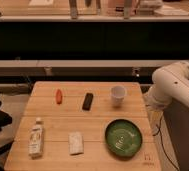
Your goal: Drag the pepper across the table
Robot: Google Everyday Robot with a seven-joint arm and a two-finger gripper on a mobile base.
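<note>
In the camera view, the pepper [59, 96] lies on the table [100, 120] in its far-left part, long axis running roughly near to far, with nothing touching it. Right of it sits a black bar [88, 101], and further right a white cup [118, 94]. On the near side are a bottle [36, 137], a pale packet [76, 142] and a green bowl [123, 137]. A white stretch of the arm [174, 84] shows, off the table's right edge. The gripper is in frame at the arm's lower end, fingers spread wide and, as I judge it, holding nothing. So I read this as the very start: the reach has not begun. Next I need to carry the gripper leftward over the cup and bar without clipping them, bring it down onto the pepper, then pull it along the bare wood, steering clear of the bar.
</note>
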